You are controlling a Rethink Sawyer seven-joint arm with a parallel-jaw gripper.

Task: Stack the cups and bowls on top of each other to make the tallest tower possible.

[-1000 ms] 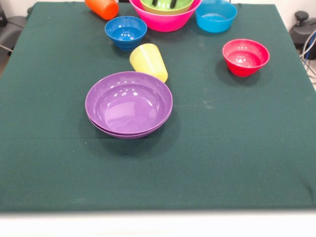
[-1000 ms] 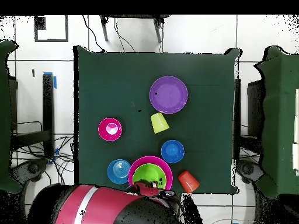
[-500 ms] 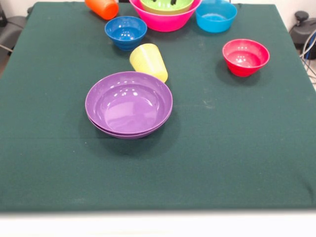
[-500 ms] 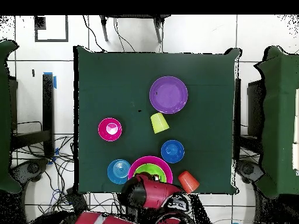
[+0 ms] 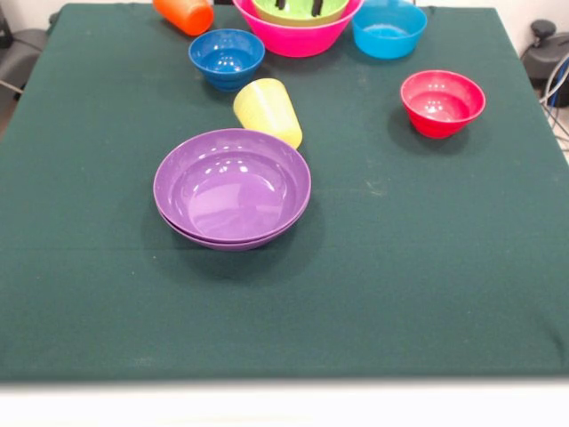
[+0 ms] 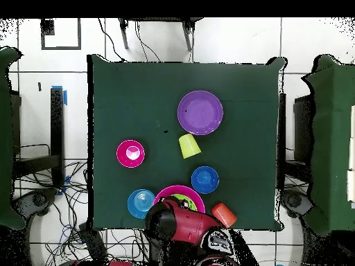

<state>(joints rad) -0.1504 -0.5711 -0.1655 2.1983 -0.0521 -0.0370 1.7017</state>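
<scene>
a: where does the gripper sit?
b: at the far edge in the front view, only its two dark fingertips show, dipping into the lime green bowl. they stand apart with a gap between them, spread and holding nothing. from overhead the red arm covers most of that bowl.

a: and the lime green bowl itself?
b: it is nested inside the big pink bowl, at the table's robot side.

a: where are the other pieces?
b: the two purple bowls lie nested together near the middle of the green table. the yellow cup lies on its side just behind them, touching or nearly touching their rim. the dark blue bowl stands beyond the yellow cup, and the orange cup lies tipped over at the far edge. the light blue bowl stands just beside the big pink bowl, and the small crimson bowl stands alone, well apart from the purple bowls.

a: any tower?
b: only the nested pairs; nothing stands higher.
</scene>
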